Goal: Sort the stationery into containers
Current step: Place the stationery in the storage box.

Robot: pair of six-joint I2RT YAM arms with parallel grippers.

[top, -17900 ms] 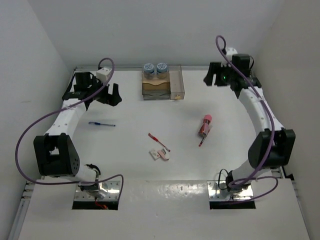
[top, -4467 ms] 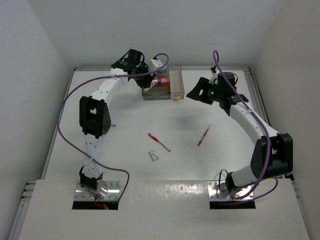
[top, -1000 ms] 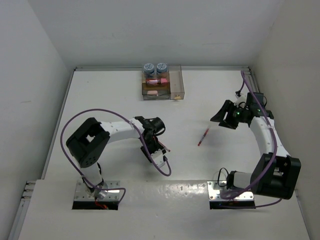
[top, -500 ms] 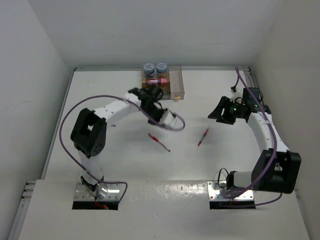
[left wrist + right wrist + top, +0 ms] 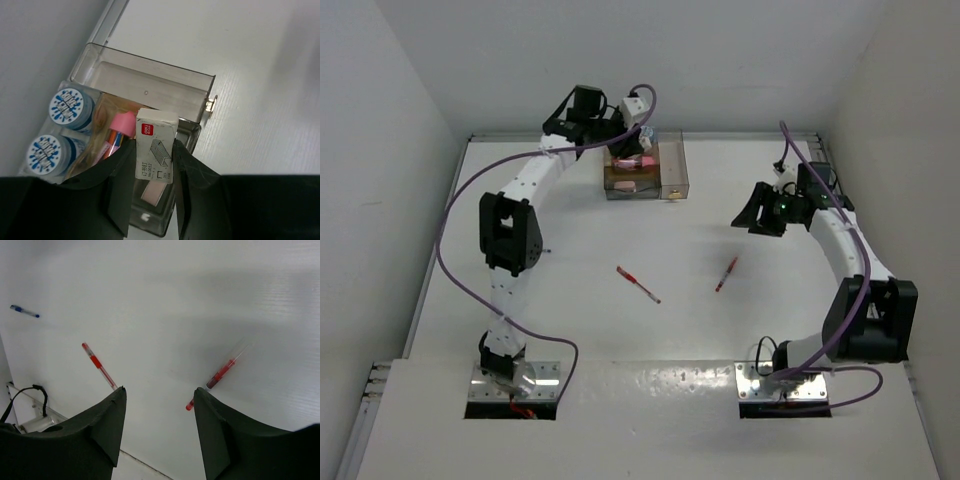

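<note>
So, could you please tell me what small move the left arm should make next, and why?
Probably lower it slightly and open the jaws. The left gripper is shut on a small white box, held above the wide section of the organiser, near the pink piece lying inside, so releasing there should drop it in. The height above the rim is hard to judge.

The white counter (image 5: pixel 800 330) carries an organiser (image 5: pixel 684 172) at its far edge; a red pen (image 5: pixel 638 284) and a second red pen (image 5: pixel 726 274) lie mid-counter, apart; a blue pen (image 5: pixel 24 312) lies leftward.
</note>
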